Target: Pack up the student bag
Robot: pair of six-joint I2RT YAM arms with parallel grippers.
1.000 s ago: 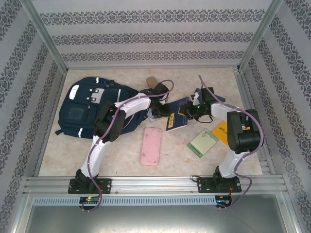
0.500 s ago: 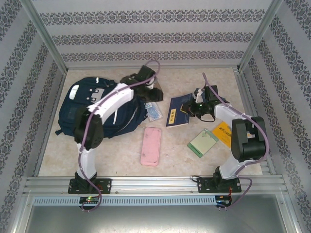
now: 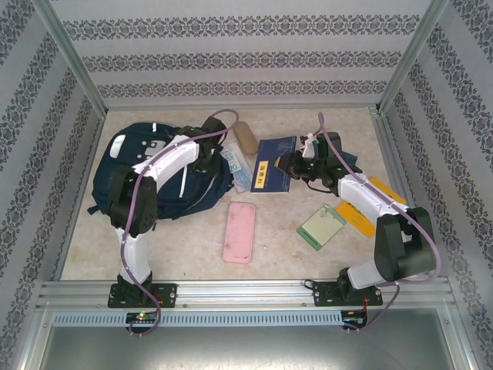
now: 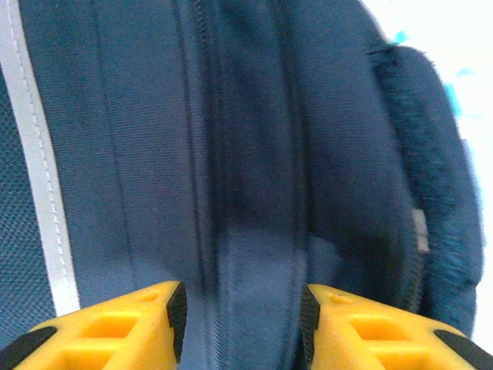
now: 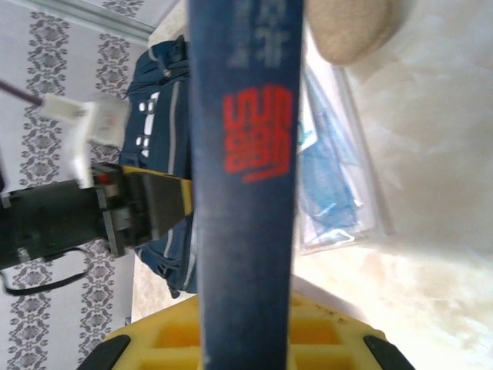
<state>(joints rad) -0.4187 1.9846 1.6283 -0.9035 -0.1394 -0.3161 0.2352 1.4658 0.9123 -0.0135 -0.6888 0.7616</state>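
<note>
1. Navy fabric bag (image 3: 127, 181) lies flat on the counter (image 3: 177, 243) with its grey strips and light patches facing up. Its right half is under the left arm.
2. Left hand (image 4: 243, 301) hangs over the bag's right part with its yellow fingers spread. A zip seam and a fold of cloth lie between them; whether the pads touch the cloth cannot be told.
3. Right hand (image 3: 290, 165), to the right of the bag, is pinching a navy book (image 3: 271, 164) by its right edge. The right wrist view shows the book edge-on, with red lettering.
4. Clear sleeve (image 3: 237, 171) with blue print lies just beside the bag's right edge, between bag and book.
5. Tan block (image 3: 246, 137) sits off the bag's far-right corner.
6. Pink case (image 3: 239, 231) lies off the bag's near-right corner, apart from it.
7. Green pad (image 3: 321, 226) and yellow book (image 3: 354, 217) lie side by side, well to the right of the bag.
</note>
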